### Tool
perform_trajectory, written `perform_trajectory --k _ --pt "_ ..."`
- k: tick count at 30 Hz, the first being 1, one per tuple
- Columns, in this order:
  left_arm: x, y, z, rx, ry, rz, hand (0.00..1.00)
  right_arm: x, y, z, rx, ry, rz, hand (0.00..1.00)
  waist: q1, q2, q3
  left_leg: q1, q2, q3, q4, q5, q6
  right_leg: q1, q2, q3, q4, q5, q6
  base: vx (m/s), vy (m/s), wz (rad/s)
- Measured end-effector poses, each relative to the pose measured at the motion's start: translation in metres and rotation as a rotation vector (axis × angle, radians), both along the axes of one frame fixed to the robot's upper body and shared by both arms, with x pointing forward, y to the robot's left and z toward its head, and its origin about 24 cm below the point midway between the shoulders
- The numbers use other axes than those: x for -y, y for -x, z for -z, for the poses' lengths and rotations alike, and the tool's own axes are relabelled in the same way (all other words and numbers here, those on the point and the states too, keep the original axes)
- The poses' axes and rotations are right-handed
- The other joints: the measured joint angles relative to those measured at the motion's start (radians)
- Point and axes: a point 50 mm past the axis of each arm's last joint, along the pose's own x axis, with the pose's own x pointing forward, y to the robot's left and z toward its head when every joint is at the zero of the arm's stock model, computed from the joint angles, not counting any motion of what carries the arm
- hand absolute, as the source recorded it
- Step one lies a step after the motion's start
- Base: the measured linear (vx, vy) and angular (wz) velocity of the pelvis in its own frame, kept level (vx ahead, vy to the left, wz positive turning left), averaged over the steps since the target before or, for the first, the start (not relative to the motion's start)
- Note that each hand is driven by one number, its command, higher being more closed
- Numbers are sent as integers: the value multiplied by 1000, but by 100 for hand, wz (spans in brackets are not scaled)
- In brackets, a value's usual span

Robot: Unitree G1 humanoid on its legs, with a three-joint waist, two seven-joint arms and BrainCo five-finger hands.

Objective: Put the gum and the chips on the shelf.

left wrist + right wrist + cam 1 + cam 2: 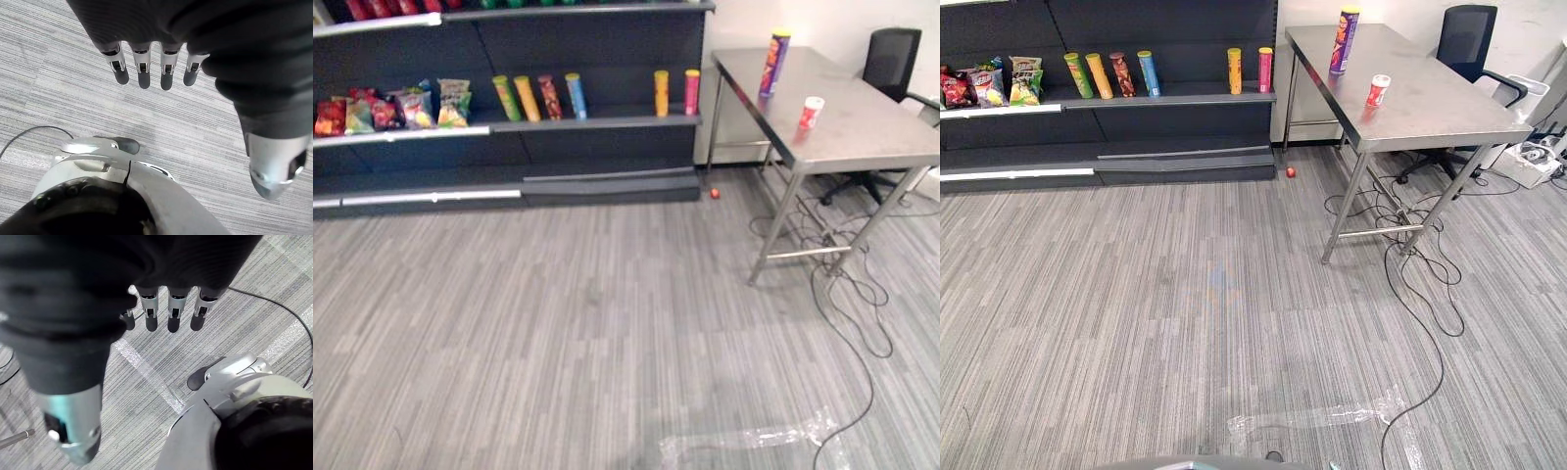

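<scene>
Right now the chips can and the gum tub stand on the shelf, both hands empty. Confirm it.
Not the shelf: the left eye view shows the chips can and the gum tub standing on the steel table. The left hand and right hand are empty.

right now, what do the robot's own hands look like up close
Both match. The left hand and right hand each wear a dark ribbed cover over the back and wrist. Out of it come silver fingers with rounded dark tips, in a row, plus a thicker silver thumb set apart.
</scene>
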Motion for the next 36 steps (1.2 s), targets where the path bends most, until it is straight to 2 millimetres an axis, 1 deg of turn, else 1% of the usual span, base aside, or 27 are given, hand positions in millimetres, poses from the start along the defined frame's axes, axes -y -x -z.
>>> perform_trajectory --k 6,7,11,17,20,24,26,27,29,31,33,34,36 --pt "0 0 0 6 -2 -1 0 -1 -9 0 28 0 -10 0 0 1 1 6 2 3 -1 -1 -1 12 1 -1 -7 1 1 -6 -1 0" --pt "0 0 0 6 -2 -1 0 -1 -9 0 30 0 -12 0 0 -6 6 13 2 3 -1 -2 -2 16 1 -2 -11 1 2 -51 -3 1" --pt "0 0 0 6 -2 0 0 -1 -10 0 31 1 -19 0 0 -7 9 17 3 10 -2 -5 -7 20 1 1 -17 -3 8 -47 -3 -3" --pt "0 0 0 4 -2 9 0 -1 -9 0 30 1 -20 0 0 -8 9 18 4 18 -1 -12 -11 20 2 6 -22 -2 9 2 0 -3" --pt "0 0 0 3 -2 11 0 -1 -9 0 30 1 -20 0 1 -8 9 20 6 35 -1 -14 -12 20 5 25 -28 6 2 54 -3 -16" --pt "0 -1 0 1 -2 14 0 -1 -10 0 35 -2 -9 0 -1 -6 9 20 6 35 1 -15 -12 21 6 23 -30 12 -2 59 -14 -3" --pt "0 -4 0 8 -2 14 0 -1 -12 -1 43 -3 -6 0 -1 -4 20 19 6 29 5 -14 -12 23 6 13 -28 12 -2 30 -19 12" --pt "-1 -7 0 16 -3 14 0 -1 -15 -1 50 -3 -5 0 -1 3 29 17 6 25 5 -13 -12 23 6 6 -25 12 -1 -11 -18 13" --pt "-1 -11 0 28 -2 8 0 0 -20 -1 67 -7 14 0 -1 4 51 9 9 12 5 -9 -11 11 7 -5 -8 10 -1 -43 -20 12" --pt "-1 -14 -1 38 -4 8 0 -1 -26 -2 93 -9 15 0 -2 3 62 -13 9 4 5 -1 -8 -25 4 -13 29 -7 -9 -55 -15 11" --pt "-2 -20 -1 56 -4 2 0 -1 -37 -3 123 -6 1 0 -3 0 87 -27 8 1 5 7 -9 -77 -3 -17 114 -46 -18 -43 -13 9" --pt "-2 -20 -1 58 -3 -11 0 -1 -38 -4 129 -5 -3 0 -4 -2 89 -32 8 1 5 5 -13 -89 -5 -19 137 -59 -18 -44 -29 11" --pt "-4 -21 -2 72 -4 -51 0 0 -44 -5 159 4 13 0 -6 -11 95 -37 5 2 5 3 -22 -141 -17 -23 235 -117 -24 -25 -51 8"
